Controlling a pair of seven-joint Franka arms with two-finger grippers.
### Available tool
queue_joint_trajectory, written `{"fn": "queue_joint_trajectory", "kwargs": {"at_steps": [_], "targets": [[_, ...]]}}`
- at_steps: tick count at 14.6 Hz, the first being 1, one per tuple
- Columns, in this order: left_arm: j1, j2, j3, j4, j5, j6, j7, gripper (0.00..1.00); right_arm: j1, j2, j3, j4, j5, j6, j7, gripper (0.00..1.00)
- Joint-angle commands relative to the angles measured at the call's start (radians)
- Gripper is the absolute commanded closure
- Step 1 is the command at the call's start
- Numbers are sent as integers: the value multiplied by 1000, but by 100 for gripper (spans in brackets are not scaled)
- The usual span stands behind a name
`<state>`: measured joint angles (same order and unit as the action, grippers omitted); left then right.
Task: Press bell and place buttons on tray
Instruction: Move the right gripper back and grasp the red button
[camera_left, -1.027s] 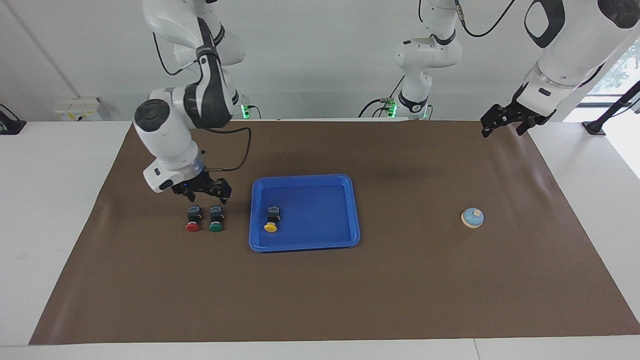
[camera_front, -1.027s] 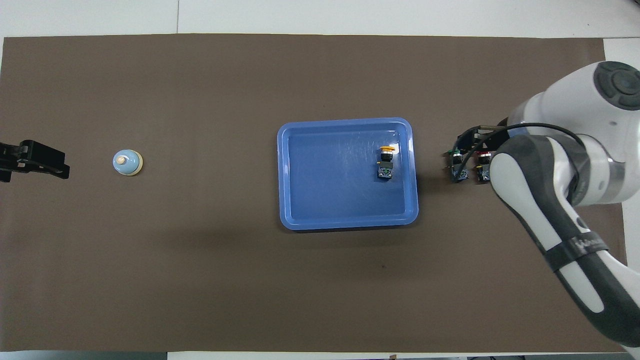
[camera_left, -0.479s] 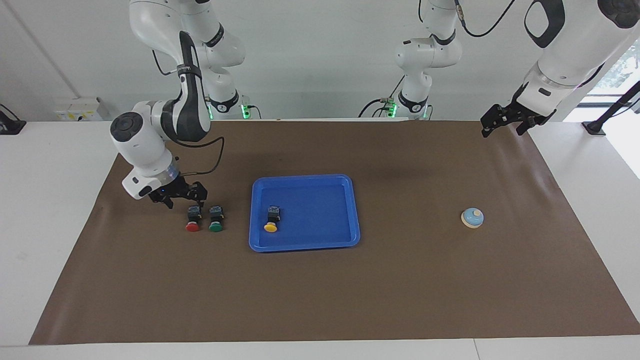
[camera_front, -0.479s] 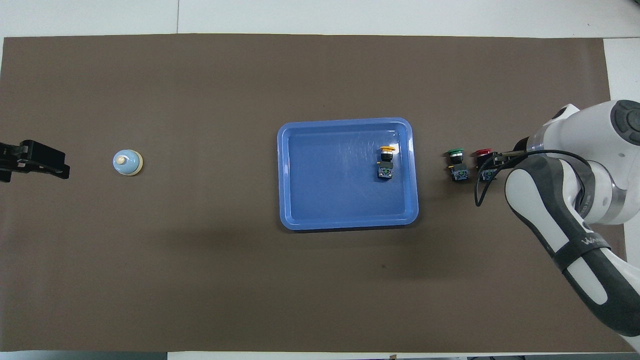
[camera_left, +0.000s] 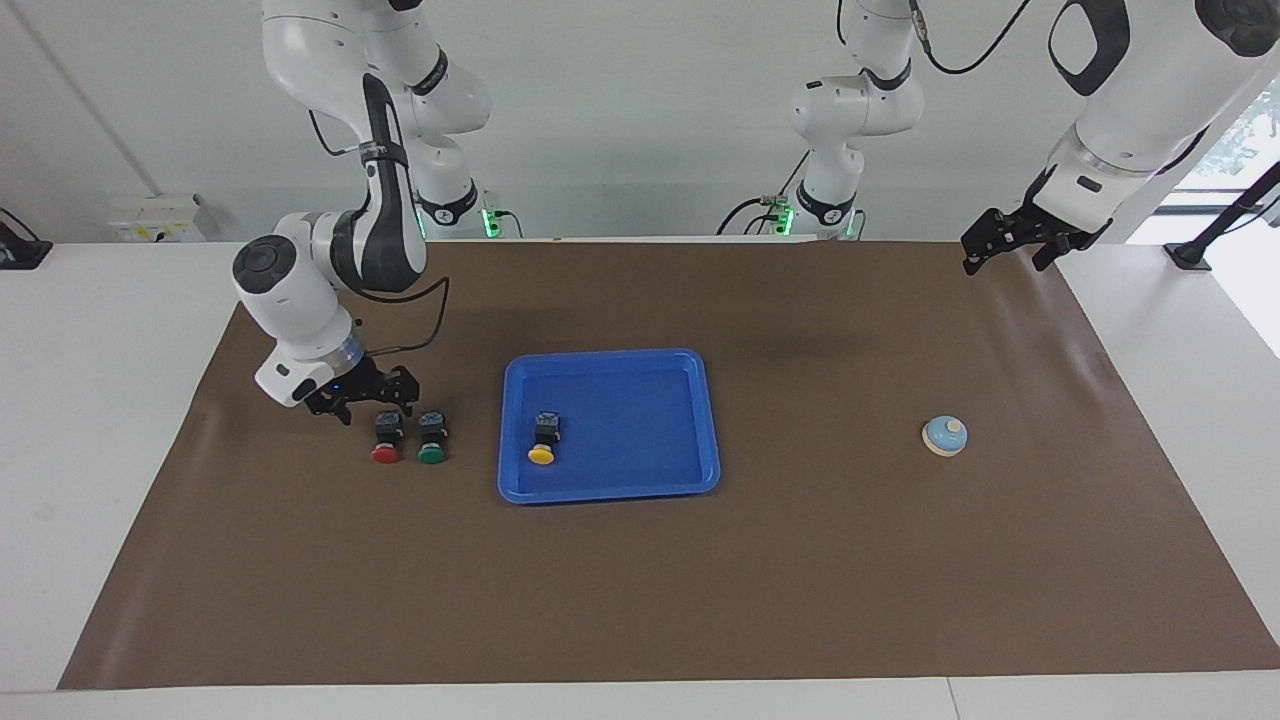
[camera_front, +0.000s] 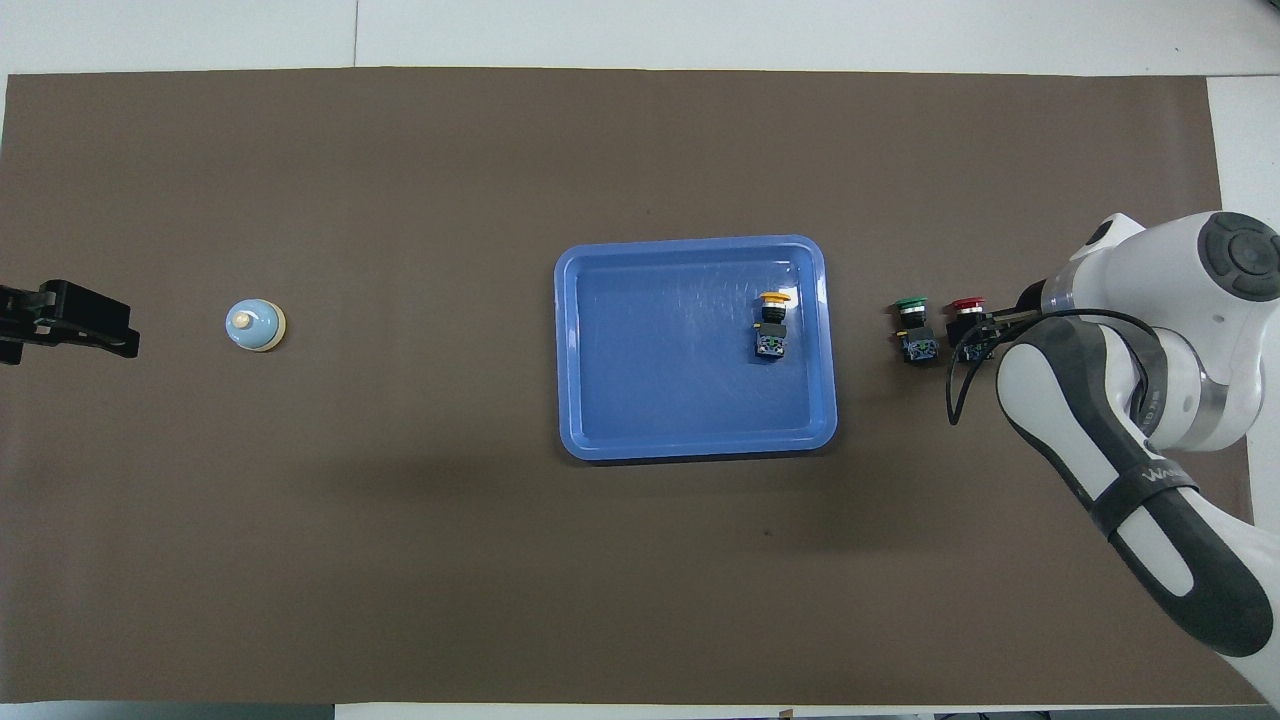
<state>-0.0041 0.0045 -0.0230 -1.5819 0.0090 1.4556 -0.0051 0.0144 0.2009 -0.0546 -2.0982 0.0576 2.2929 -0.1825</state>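
Our right gripper has slid sideways, jaws spread, hovering mid-left beside the red button. It looks light and rigid; we'd pinch its blocky black body.

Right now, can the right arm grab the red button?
Probably yes. The right gripper is open and low beside the red button, which sits apart from the green button on the brown mat, with nothing between them.
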Motion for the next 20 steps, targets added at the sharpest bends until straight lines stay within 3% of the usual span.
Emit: {"fn": "queue_joint_trajectory", "kwargs": {"at_steps": [1,7,8,9,12,15,18,20], "targets": [[4,-28,2,-35,-15,22,-10,0,-8,15,6,-23,2,34,-23,0],[4,-28,2,-35,-15,22,-10,0,-11,31,6,-83,2,134,-26,0],[4,-28,2,-35,-15,22,-10,0,-13,31,6,-83,2,134,-23,4],[4,-28,2,-35,-15,22,-10,0,-11,31,6,-83,4,134,-17,24],[4,-28,2,-35,-15,22,-10,0,-13,31,6,-71,5,119,-8,100],[4,-28,2,-35,-15,22,-10,0,4,15,4,-5,5,35,-6,100],[4,-28,2,-35,-15,22,-10,0,22,17,22,156,7,-158,79,100],[4,-28,2,-35,-15,22,-10,0,114,20,27,246,10,-278,226,100]]}}
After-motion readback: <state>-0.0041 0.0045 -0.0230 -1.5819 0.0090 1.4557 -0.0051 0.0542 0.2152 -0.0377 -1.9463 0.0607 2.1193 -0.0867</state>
